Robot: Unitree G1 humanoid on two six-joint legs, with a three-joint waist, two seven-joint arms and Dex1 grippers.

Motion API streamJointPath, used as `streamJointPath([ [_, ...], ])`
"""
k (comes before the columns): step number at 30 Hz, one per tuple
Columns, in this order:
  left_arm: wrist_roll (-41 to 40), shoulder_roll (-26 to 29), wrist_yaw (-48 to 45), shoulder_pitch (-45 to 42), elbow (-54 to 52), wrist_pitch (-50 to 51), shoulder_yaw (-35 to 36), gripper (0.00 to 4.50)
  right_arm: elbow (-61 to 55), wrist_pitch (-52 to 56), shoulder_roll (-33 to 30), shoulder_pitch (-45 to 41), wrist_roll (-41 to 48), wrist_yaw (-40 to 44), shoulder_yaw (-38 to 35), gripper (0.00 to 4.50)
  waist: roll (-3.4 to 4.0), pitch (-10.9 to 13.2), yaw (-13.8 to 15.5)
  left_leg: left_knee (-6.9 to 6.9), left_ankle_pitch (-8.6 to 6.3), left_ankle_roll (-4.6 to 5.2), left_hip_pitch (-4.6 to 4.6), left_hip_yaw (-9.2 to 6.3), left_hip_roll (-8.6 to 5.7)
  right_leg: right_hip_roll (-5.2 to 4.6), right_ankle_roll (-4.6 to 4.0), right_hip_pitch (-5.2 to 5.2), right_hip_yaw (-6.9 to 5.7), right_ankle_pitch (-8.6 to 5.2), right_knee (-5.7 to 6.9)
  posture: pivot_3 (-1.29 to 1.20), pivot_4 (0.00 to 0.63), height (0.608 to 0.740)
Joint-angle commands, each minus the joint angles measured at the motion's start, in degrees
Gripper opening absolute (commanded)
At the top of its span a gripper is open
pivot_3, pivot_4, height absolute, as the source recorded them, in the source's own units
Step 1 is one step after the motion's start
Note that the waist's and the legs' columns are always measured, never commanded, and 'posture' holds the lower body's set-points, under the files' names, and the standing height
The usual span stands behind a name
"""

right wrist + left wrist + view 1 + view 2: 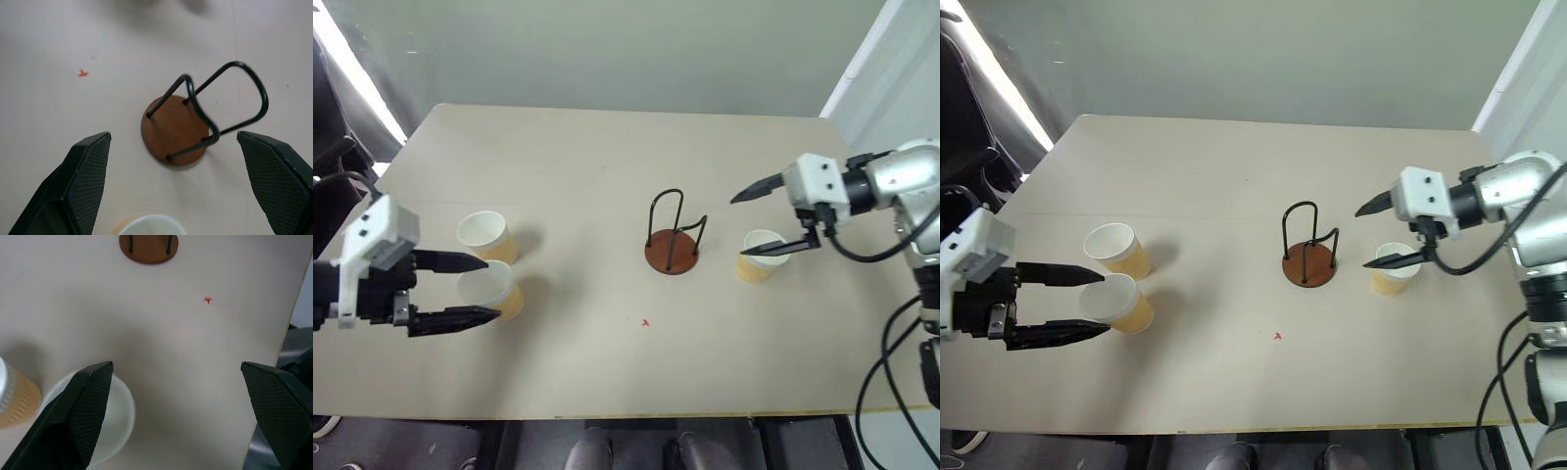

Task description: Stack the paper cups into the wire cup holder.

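On the beige table the wire cup holder stands upright and empty near the middle, a little toward the right edge. One paper cup stands just to the right of it. The right gripper hangs above that cup with its fingers spread wide, holding nothing — one finger lies across the cup's rim as seen from the head.

Two more cups stand near the left edge, close together: the far cup and the near cup. The left gripper is wide open above the near cup — not closed on it.

A small red mark lies toward the front edge.
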Motion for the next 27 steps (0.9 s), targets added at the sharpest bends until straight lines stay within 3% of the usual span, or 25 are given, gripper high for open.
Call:
streamJointPath([
  [1, 0.6, 0.0, 0.8, -0.3, -1.1, 0.3, 2.4, 4.47, 1.2, -2.1, 1.7, -3.0, -2.1, -1.8, 0.3, 4.19, 0.0, 0.0, 0.0, 0.0, 0.0, 0.0, 0.04, 0.01, 0.0, 0.0, 0.0, 0.0, 0.01, 0.0, 0.07, 0.0, 0.15, 0.74],
  [15, -1.2, -1.7, 3.6, -1.6, -4.1, 1.9, 1.6, 4.47, 13.9, -10.6, 11.0, -6.1, -9.1, -5.7, 3.6, 4.19, 0.0, 0.0, 0.2, 0.1, 0.01, -0.01, 0.1, 0.0, -0.02, 0.0, -0.03, 0.01, 0.02, 0.02, 0.18, 0.0, 0.15, 0.74],
  [18, -1.4, -1.7, 3.7, -1.4, -4.6, 2.3, 2.2, 4.5, 15.7, -12.0, 11.2, -6.4, -9.6, -5.4, 3.8, 3.31, 0.0, 0.0, 0.2, 0.09, 0.0, -0.01, 0.1, 0.0, -0.02, 0.0, -0.04, 0.01, 0.02, 0.02, 0.18, 0.0, 0.15, 0.74],
  [24, -1.3, -1.7, 3.9, -1.3, -4.7, 2.6, 2.4, 4.5, 17.0, -14.5, 11.2, -6.4, -10.5, -5.1, 4.5, 1.14, 0.0, 0.0, 0.2, 0.08, 0.01, -0.02, 0.1, 0.0, -0.02, 0.0, -0.05, 0.01, 0.02, 0.02, 0.18, 0.0, 0.15, 0.74],
  [25, -1.3, -1.6, 3.9, -1.4, -4.7, 2.6, 2.4, 4.5, 16.3, -14.3, 11.1, -6.4, -10.0, -4.7, 4.3, 0.59, 0.0, 0.0, 0.2, 0.08, 0.01, -0.02, 0.1, 0.01, -0.02, 0.0, -0.05, 0.01, 0.02, 0.03, 0.18, 0.0, 0.15, 0.74],
  [27, -1.3, -1.4, 3.9, -1.6, -4.6, 2.6, 2.3, 4.5, 14.6, -13.8, 10.6, -6.4, -8.8, -3.1, 3.8, 0.07, 0.0, 0.0, 0.2, 0.08, 0.01, -0.02, 0.1, 0.01, -0.02, 0.0, -0.06, 0.01, 0.02, 0.03, 0.18, 0.0, 0.15, 0.74],
])
